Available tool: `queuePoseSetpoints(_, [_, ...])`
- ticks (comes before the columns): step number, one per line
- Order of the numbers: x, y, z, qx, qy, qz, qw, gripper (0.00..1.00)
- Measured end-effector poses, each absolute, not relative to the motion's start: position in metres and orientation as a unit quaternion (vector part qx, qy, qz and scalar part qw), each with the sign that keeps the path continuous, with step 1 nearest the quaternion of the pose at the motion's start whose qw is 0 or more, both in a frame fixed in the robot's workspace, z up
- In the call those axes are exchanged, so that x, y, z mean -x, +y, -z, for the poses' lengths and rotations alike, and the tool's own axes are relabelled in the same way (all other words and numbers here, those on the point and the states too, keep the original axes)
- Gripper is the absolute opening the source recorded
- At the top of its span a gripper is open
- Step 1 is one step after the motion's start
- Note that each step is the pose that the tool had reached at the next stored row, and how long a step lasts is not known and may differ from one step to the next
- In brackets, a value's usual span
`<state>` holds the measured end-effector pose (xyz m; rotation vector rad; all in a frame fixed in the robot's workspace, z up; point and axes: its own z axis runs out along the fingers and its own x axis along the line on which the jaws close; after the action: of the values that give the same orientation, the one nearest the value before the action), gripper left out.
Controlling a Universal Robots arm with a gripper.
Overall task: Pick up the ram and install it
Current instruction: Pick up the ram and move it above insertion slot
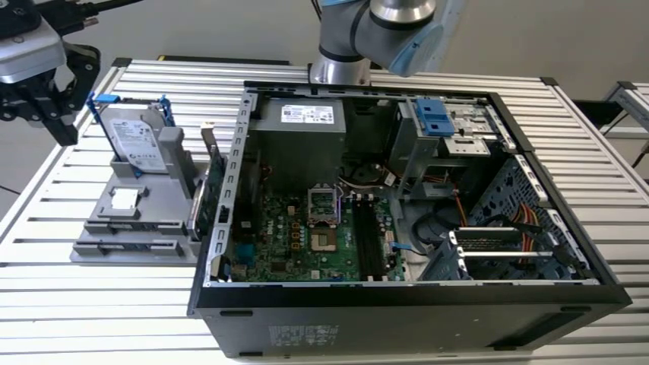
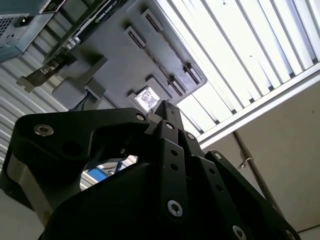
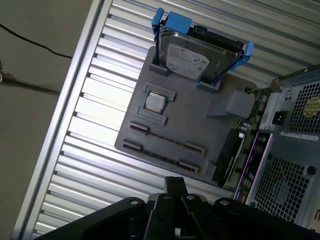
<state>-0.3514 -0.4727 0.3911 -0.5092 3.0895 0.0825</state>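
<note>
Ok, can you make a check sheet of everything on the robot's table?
Surface: slatted metal table.
Job's things: ram, maybe the thin dark strip in the slots of the grey tray, hard to tell; open computer case.
Clutter: hard drive, green card, small chip.
Grippers: fingers shut, empty, near the tray.
Cables: coloured wires inside the case.
Surroundings: floor, another table.

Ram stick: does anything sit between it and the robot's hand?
Nothing visible does. The hand hangs in air near the gray tray, where the ram seems to be the thin dark strip in its holders; the hard drive stands at the tray's other end.
</note>
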Motion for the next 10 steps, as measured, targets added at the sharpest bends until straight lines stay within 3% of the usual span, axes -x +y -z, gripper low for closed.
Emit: queuePoseSetpoints(10, [0.3524, -0.4727, -0.3910, 0.180, 0.983, -0.026, 0.004, 0.00])
